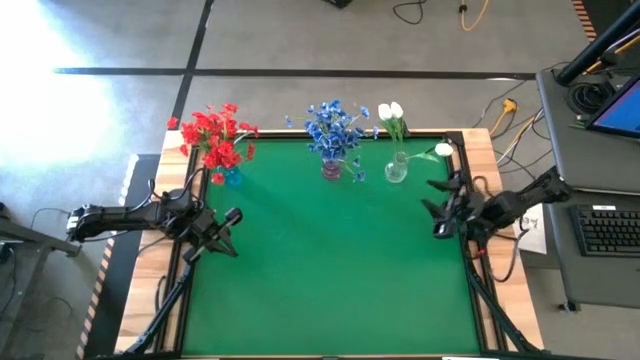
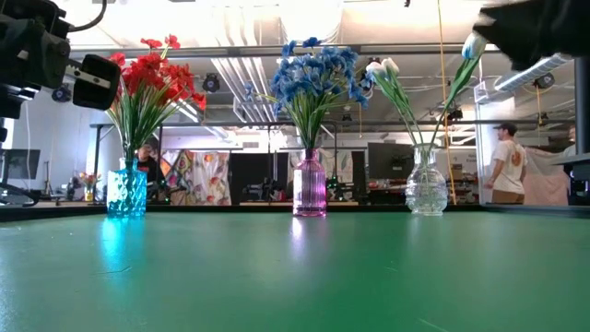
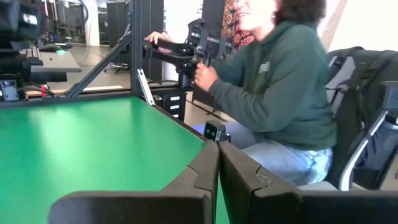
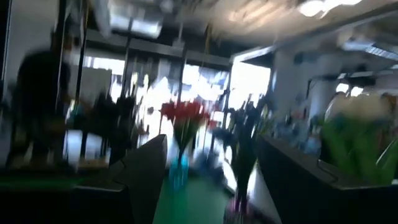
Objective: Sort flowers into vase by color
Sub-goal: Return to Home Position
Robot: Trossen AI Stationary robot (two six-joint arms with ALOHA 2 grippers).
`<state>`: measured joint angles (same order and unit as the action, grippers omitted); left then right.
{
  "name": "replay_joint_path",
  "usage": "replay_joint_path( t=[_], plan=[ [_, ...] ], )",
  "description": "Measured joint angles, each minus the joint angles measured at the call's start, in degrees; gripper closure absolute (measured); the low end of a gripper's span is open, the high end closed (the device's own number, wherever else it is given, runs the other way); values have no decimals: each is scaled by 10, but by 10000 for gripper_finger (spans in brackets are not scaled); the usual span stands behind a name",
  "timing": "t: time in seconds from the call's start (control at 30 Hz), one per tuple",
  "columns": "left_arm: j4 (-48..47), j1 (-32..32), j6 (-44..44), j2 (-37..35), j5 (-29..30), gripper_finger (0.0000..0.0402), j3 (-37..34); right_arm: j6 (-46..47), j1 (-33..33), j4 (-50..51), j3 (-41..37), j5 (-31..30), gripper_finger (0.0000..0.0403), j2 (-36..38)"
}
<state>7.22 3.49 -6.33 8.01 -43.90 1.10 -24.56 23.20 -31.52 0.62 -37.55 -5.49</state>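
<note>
Writing appears as a small pale print on the green sweatshirt (image 3: 280, 93) of a person sitting beyond the table, and it is too small to read. On the green table mat (image 1: 330, 280), seen from above, three vases stand in a row along the 12 o'clock edge. The red clustered flowers (image 1: 215, 135) are in the blue glass vase (image 1: 233, 178) at 10 o'clock. The small blue flowers (image 1: 335, 128) are in the purple glass vase (image 1: 331, 170) at 12 o'clock, and the white tulip-like buds (image 1: 391, 112) are in the clear glass vase (image 1: 397, 170) at 1 o'clock. The stems stand nearly upright, with the blooms on top. One leaning white-bud stem (image 1: 443, 150) tilts toward 3 o'clock, and its bud is near the right gripper (image 1: 440, 208). This gripper, at 3 o'clock, has its fingers apart and holds nothing. The left gripper (image 1: 226, 232) waits at 9 o'clock with its fingers pressed together.
</note>
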Motion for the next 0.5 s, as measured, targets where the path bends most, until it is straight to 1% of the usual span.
replay_joint_path(
  t=[0.1, 0.17, 0.33, 0.43, 0.5],
  plan=[
    [0, 0, 0, 0, 0, 401, 0, 33, -4, 123, 0, 6, 163, 31],
    [0, 0, 0, 0, 0, 401, 0, 45, -4, 176, 0, 12, 163, 55],
    [-1, 0, 0, 1, 0, 401, 0, 42, -8, 216, 0, 24, 163, 54],
    [0, 0, 0, 3, 0, 401, 0, 57, -21, 259, 0, 46, 163, 54],
    [-1, 0, 0, 3, 0, 401, 0, 78, -35, 275, 0, 46, 163, 54]
  ],
)
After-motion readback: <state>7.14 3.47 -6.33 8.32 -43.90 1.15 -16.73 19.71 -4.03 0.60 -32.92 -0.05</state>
